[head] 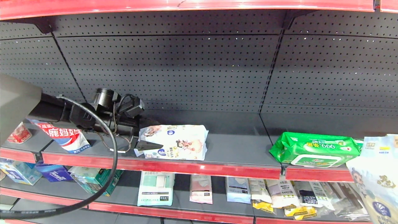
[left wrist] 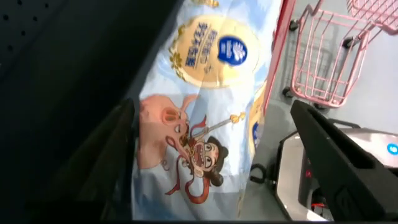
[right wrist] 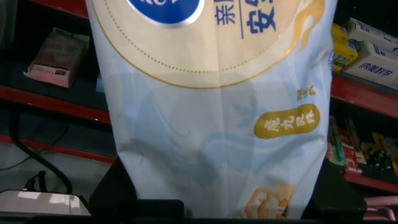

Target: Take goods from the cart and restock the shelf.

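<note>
Head camera sits back, facing the shelf [head: 236,146] square on and tipped slightly down, parts of three bays in frame. Left wrist camera is right over the cartoon pack [left wrist: 199,137], sighting out past the shelf lip to the pink cart [left wrist: 323,56]; the head sees that pack mid-frame. Right wrist camera is jammed against the pale-blue pack [right wrist: 217,124], also at the head view's right edge.

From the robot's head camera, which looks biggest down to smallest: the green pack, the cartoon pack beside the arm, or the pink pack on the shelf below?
1. green pack
2. cartoon pack, only slightly smaller
3. pink pack, clearly smallest
</note>
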You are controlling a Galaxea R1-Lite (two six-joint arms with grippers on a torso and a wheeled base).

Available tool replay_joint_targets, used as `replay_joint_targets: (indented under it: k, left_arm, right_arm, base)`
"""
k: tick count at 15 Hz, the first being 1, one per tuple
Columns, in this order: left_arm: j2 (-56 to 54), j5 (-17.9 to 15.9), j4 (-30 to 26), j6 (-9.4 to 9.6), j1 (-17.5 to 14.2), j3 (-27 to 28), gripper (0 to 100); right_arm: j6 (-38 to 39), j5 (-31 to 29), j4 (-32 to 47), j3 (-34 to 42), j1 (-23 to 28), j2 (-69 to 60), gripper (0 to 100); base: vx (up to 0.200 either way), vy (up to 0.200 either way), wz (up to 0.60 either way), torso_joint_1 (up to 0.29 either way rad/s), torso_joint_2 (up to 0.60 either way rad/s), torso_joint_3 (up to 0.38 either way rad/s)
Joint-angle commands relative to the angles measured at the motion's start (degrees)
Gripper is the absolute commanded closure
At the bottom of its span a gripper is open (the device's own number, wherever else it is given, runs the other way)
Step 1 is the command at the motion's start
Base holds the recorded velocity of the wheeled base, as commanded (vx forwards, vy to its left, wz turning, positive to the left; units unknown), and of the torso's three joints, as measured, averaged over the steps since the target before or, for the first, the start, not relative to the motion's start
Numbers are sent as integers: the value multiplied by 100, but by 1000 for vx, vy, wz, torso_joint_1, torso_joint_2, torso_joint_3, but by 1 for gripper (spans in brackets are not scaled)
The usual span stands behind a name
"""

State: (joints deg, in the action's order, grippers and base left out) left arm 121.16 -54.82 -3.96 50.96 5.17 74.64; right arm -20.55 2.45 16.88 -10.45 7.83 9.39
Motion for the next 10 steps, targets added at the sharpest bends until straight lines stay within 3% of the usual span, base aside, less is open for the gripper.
replay_joint_targets:
  k: [1,2,3,4,6,7,8,9,10]
  left_arm:
    - [-269,-2,18,-244,19,42,0]
    - [-321,-2,27,-429,28,77,0]
    - [-383,77,159,-780,37,182,0]
    - [-383,112,273,-894,37,191,0]
    - [-594,1140,1512,-2019,37,-134,0]
    - [-717,1545,1873,-2424,90,-319,0]
    - [-901,2186,2286,-2969,239,-582,0]
    - [-1077,3118,2717,-3602,415,-785,0]
    - [-1183,4340,3138,-4243,696,-943,0]
  right_arm:
    - [-1,1,-1,-1,0,19,100]
    - [-1,1,-1,-1,0,19,100]
    - [-1,1,-1,-1,0,19,100]
    - [-1,1,-1,-1,0,19,100]
    - [7,1,-1,-1,0,2,100]
    - [7,1,-1,-1,0,-16,100]
    - [7,1,-1,-1,0,-33,100]
    - [16,1,-1,-1,0,-51,100]
    - [16,10,-1,-1,0,-69,100]
  base:
    - [0,0,0,0,0,0]
    - [0,0,0,0,0,0]
    - [0,0,0,0,0,0]
    - [0,0,0,0,0,0]
    - [0,0,0,0,0,0]
    - [0,0,0,0,0,0]
    - [0,0,0,0,0,0]
    - [0,0,0,0,0,0]
    - [0,0,0,0,0,0]
